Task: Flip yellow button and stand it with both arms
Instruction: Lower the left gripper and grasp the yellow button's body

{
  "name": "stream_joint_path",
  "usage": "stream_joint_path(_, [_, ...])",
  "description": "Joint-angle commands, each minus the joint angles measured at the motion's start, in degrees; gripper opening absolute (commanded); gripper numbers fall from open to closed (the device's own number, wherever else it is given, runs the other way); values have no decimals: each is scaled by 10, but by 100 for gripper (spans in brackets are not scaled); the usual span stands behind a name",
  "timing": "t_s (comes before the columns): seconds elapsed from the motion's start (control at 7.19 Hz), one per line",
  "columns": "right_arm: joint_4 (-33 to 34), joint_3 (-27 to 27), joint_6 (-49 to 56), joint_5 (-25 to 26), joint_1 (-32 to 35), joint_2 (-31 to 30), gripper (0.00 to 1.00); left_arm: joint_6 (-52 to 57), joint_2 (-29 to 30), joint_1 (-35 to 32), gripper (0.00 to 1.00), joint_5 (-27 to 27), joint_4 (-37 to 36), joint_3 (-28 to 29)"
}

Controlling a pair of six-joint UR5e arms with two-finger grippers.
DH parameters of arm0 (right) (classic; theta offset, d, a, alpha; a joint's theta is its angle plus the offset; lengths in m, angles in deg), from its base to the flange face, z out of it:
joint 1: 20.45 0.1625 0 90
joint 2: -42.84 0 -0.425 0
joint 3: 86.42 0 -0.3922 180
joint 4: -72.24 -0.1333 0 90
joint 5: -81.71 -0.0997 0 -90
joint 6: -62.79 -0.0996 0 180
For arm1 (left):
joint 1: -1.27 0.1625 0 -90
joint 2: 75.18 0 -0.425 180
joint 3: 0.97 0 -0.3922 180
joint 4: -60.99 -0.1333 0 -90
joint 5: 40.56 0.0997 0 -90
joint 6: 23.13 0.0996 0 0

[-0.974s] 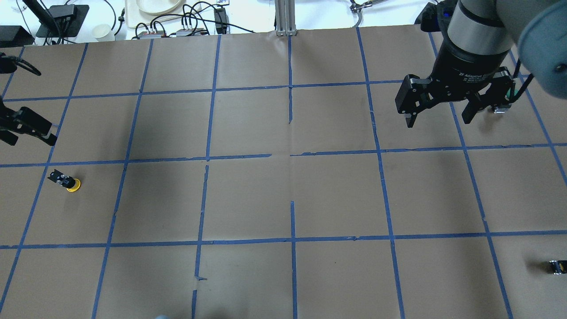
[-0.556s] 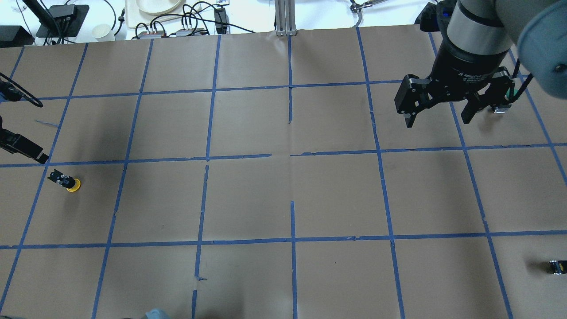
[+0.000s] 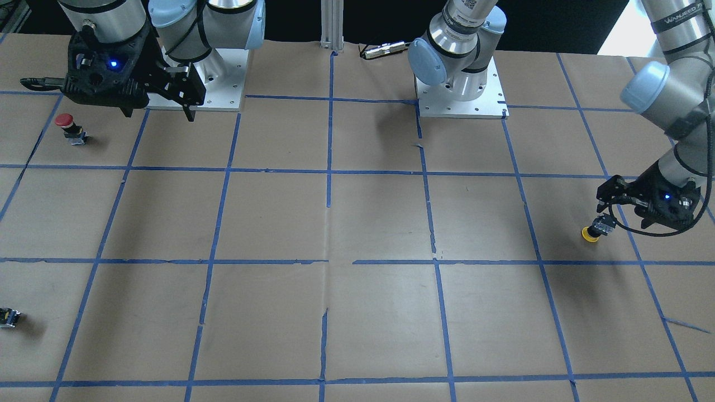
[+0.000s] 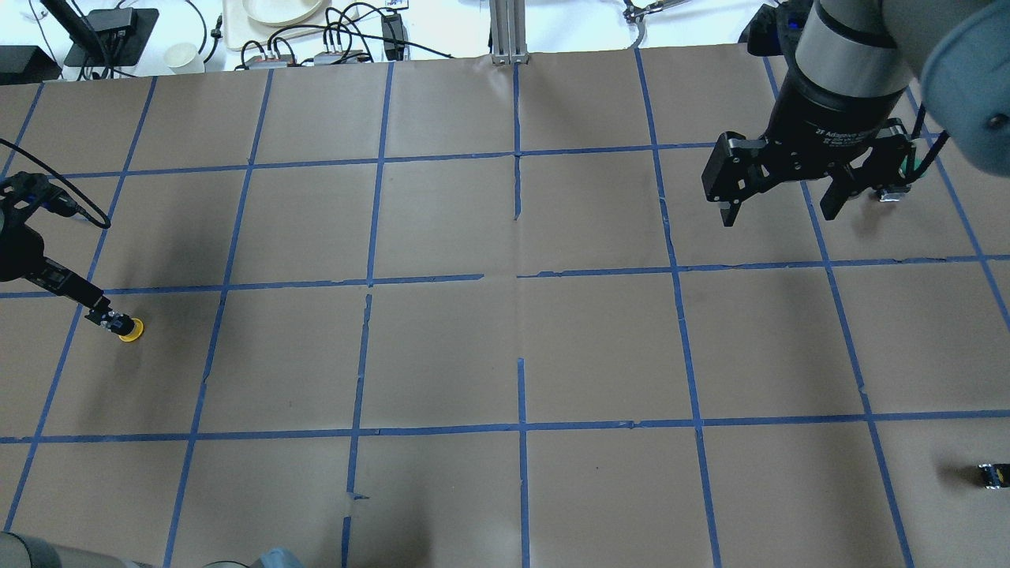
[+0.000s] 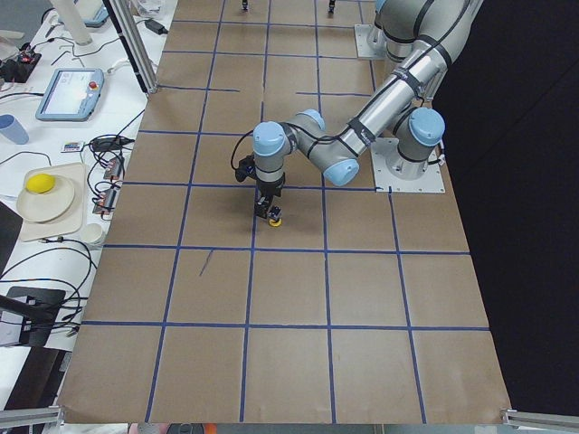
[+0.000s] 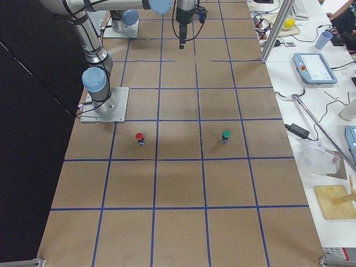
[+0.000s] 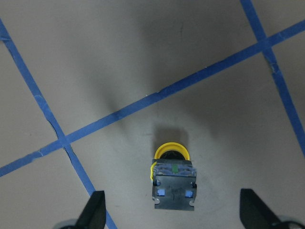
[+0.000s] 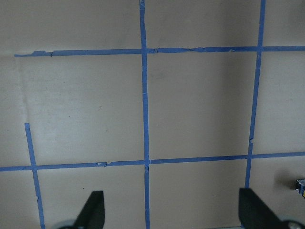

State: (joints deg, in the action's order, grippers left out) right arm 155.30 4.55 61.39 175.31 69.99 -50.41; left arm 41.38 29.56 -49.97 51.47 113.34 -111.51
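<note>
The yellow button (image 4: 125, 326) lies on its side at the table's left, its yellow cap pointing away from its black-and-grey base. It also shows in the front view (image 3: 594, 229), the exterior left view (image 5: 274, 217) and the left wrist view (image 7: 172, 177). My left gripper (image 7: 174, 212) is open and a little way above the button, not touching it. It also shows in the overhead view (image 4: 96, 308). My right gripper (image 4: 779, 214) is open and empty, held high over the far right; it also shows in the right wrist view (image 8: 172, 212).
A red-capped button (image 3: 67, 126) stands near the right arm's base. A small dark block with a yellow spot (image 4: 993, 474) lies at the right edge. Brown paper with a blue tape grid (image 4: 521, 276) covers the table. Cables and clutter lie beyond the far edge.
My left gripper has moved from the left edge toward the yellow button and come down over it. The button has not moved. The right arm has barely moved.
</note>
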Motion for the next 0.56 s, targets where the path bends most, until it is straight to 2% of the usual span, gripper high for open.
stream_joint_path(0.0, [1, 0, 1, 1, -1, 0, 100, 5, 10, 0, 99, -5, -5, -6])
stream_joint_path(0.14, [1, 0, 2, 1, -2, 1, 100, 44, 12, -1, 99, -3, -4, -8])
stream_joint_path(0.42, [2, 0, -4, -4, -1, 0, 100, 54, 14, 0, 96, -3, -5, -11])
